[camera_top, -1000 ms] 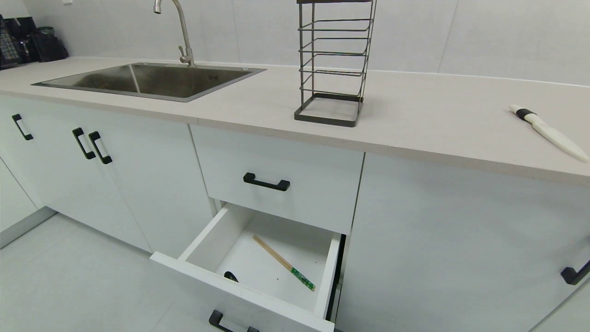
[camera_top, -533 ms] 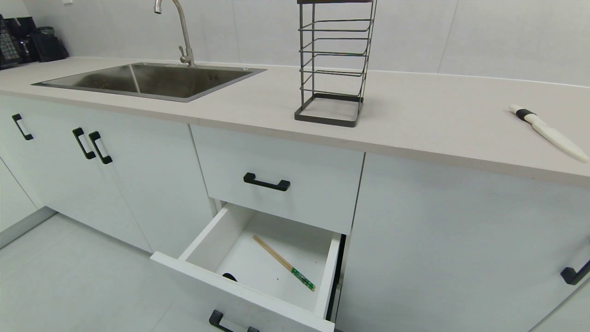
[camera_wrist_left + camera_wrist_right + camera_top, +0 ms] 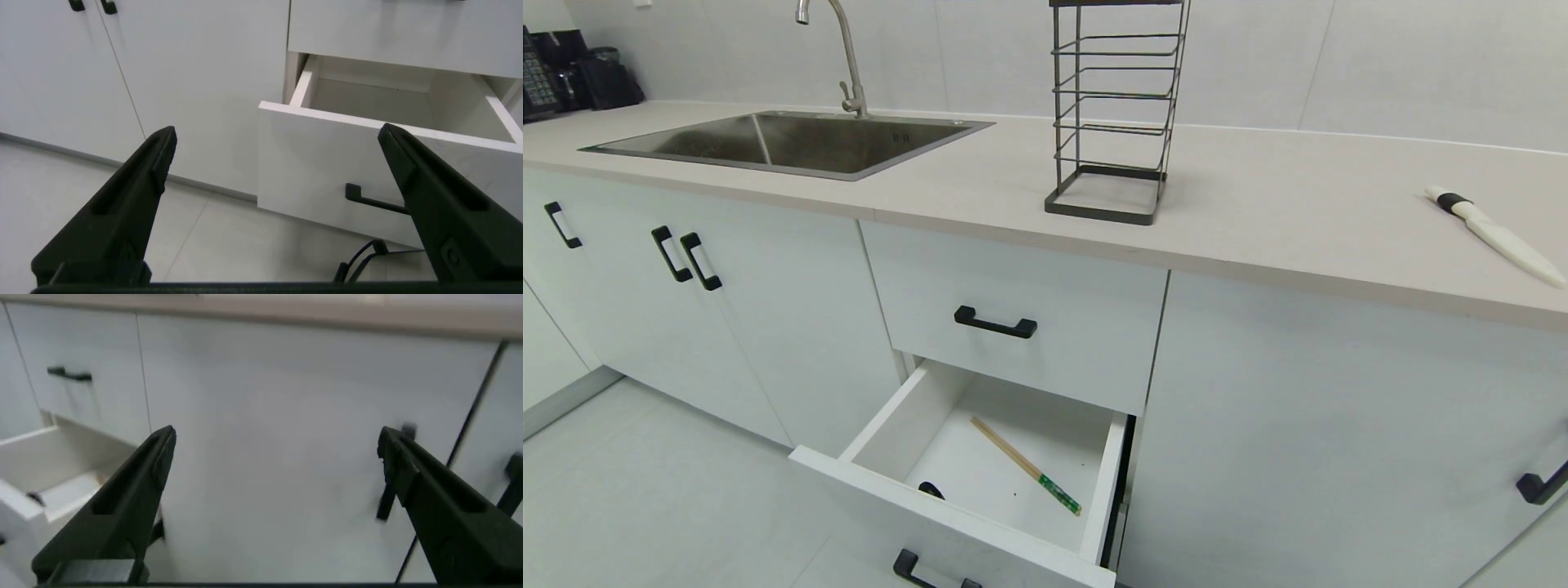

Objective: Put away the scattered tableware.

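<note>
Sink (image 3: 784,143) with its faucet (image 3: 848,61) sits at the far left of the counter (image 3: 1258,204); nothing of the task lies there.

Left gripper (image 3: 278,135): jaws spread wide, nothing between them. It hangs low in front of the cabinets, facing the front panel of the open drawer (image 3: 947,513), well apart from it.

Open drawer: the lower of the two under the middle of the counter, pulled out. Inside, a pair of chopsticks (image 3: 1025,465) lies flat on the drawer floor, slanted, green ends toward the front right. A small dark object (image 3: 931,490) shows just behind the front panel; cannot tell what it is. The upper drawer (image 3: 1021,318) is shut.

Wire rack (image 3: 1111,114): upright on the counter above the drawers, tiers bare.

White utensil (image 3: 1494,237): knife-like, with a black band, lying flat on the counter at the far right, well apart from the rack and the drawer.

Right gripper (image 3: 278,434): jaws wide apart, holding nothing, low in front of the plain cabinet panel to the right of the drawer.

Judgement: chopsticks are stowed; the white utensil looks like the piece left to fetch. Step in hand is the transfer between items. Next move calls for raising the right arm to counter height, lining the jaws across the utensil's narrow body, closing, then carrying it to the open drawer.
</note>
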